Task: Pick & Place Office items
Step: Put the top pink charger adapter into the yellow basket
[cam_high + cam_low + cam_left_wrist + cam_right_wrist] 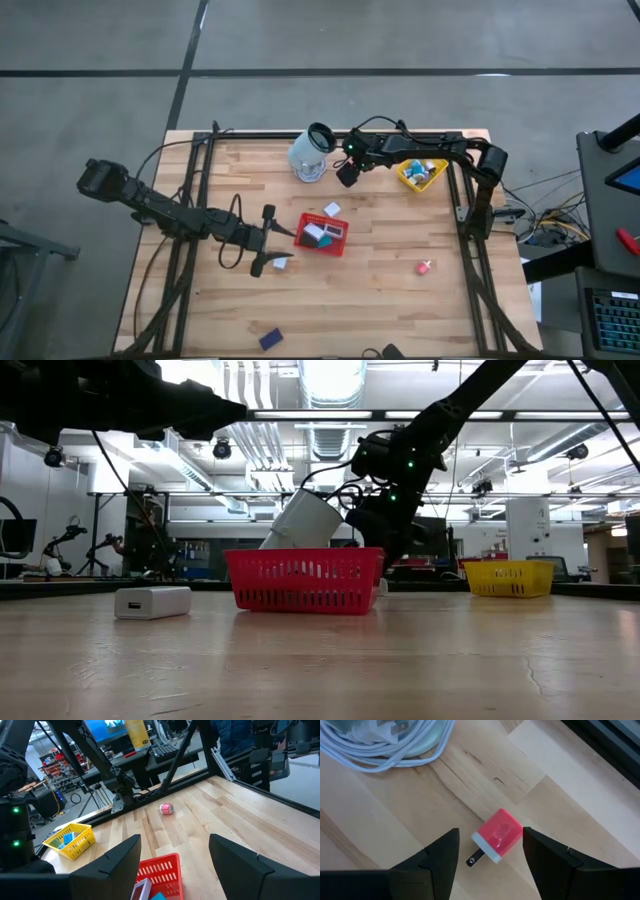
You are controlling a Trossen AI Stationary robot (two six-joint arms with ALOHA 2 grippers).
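Noting the right hand low over the bench, just beside the tipped pale cup, between it and the yellow tray. Fingers spread partway, holding nothing.

Seen from the right wrist: a pink-red plug block flat on the wood, directly between the two fingers, bare wood showing on either side of it, so no contact yet. Long axis skewed to the line joining the fingers, not square to it; pronged end angled back toward the wrist and one finger, red end away. Coiled white cable near, clear of the block.

Judging the coming move: closing straight in likely to catch the block corner-first and twist it; a slight wrist turn, or a squeeze that lets it square up, probably needed. No reaching required.

Left hand waiting just beside the red tray, fingers apart, empty, well away from this block. A white block near it.

Also noting a second pink item lying loose farther out on the bench, well apart from both hands.
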